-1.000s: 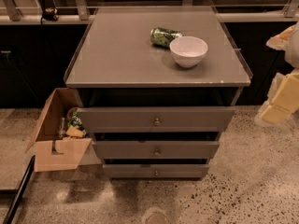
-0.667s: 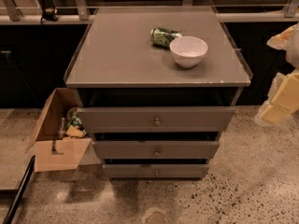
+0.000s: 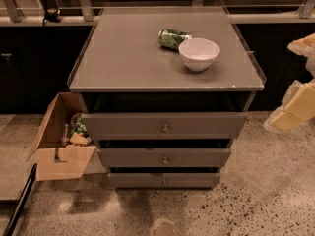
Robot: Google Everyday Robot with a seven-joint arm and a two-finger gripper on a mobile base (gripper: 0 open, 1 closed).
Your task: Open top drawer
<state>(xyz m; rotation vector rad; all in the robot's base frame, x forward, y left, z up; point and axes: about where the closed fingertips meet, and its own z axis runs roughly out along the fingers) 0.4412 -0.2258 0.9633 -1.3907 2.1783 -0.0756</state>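
The top drawer [image 3: 123, 125] is the widest of three grey fronts on the cabinet, with a small round metal knob [image 3: 165, 128] at its middle. Its front stands a little forward of the cabinet top, with a dark gap above it; its inside is hidden. The narrower middle drawer [image 3: 128, 157] and the thinnest bottom drawer [image 3: 138, 180] sit below it. My gripper [image 3: 294, 108] is a cream-coloured shape at the right edge of the camera view, right of the cabinet and apart from the drawer and its knob.
On the grey cabinet top [image 3: 128, 53] stand a white bowl [image 3: 199, 53] and a green can [image 3: 172, 38] lying on its side. An open cardboard box [image 3: 61, 149] with litter sits on the speckled floor left of the cabinet. A dark wall and window rail run behind.
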